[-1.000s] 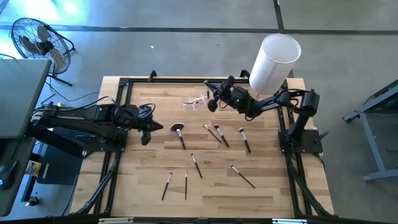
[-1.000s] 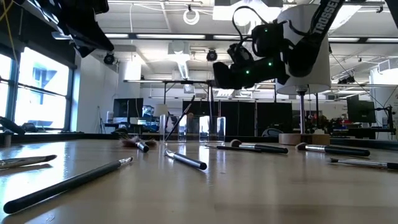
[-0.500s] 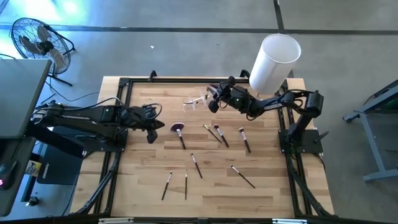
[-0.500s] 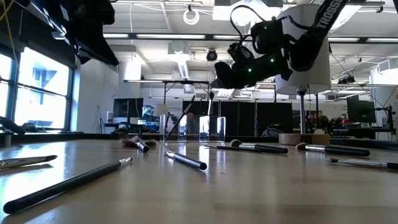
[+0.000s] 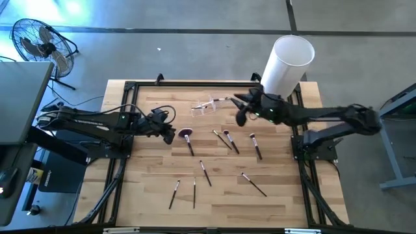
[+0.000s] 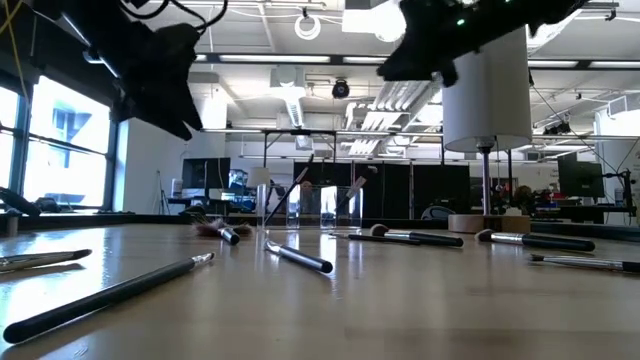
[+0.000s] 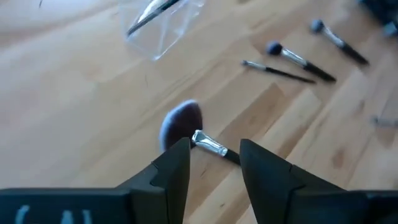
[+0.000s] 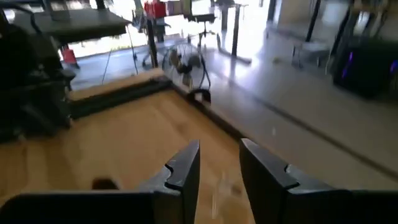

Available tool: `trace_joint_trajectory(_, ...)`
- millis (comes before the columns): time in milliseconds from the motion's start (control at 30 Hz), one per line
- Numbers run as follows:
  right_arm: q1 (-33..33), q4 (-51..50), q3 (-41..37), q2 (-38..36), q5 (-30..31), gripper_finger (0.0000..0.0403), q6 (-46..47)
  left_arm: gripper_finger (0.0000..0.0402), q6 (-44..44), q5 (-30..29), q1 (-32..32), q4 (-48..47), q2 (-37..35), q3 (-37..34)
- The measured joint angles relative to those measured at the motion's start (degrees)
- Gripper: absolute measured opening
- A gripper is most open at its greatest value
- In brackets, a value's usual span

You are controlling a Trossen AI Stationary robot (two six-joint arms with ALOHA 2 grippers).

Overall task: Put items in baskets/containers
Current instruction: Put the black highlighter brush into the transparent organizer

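Note:
Several slim makeup brushes lie flat on the wooden table. One is a fan brush with a reddish tip. A small clear holder stands at the far middle, with two brushes leaning in it. My left gripper hangs open just left of the fan brush, clear of it. My right gripper is open and empty. It hovers just right of the holder, above table height.
A tall white cylinder on a round wooden base stands at the far right corner, close behind my right arm. Loose brushes are scattered over the middle and near part. A floor fan stands off the table at far left.
My right gripper has let go of a brush, which now leans in the clear holder. It has then drawn back toward the table's right edge and risen. My left gripper has moved toward the table's right, nearing the fan brush.

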Motion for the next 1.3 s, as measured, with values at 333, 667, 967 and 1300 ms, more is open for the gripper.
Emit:
trace_joint_trajectory(333,6.71,-43.56,-0.11,-13.58,1.26,0.0056,24.63,0.0137,-30.87,4.06,0.04,2.05,12.93,0.02)
trace_joint_trajectory(667,7.07,-53.09,-0.11,-13.98,1.38,0.0035,26.34,0.0137,-37.48,7.41,0.0,-3.24,30.32,15.2)
trace_joint_trajectory(967,7.07,-55.45,-0.11,-13.98,-0.03,0.0041,25.58,0.0137,-44.94,7.41,0.04,-20.62,43.88,30.89)
trace_joint_trajectory(1300,7.07,-55.49,-0.11,-13.95,-5.2,0.0044,21.26,0.0137,-51.54,11.02,0.79,-19.37,51.71,32.55)
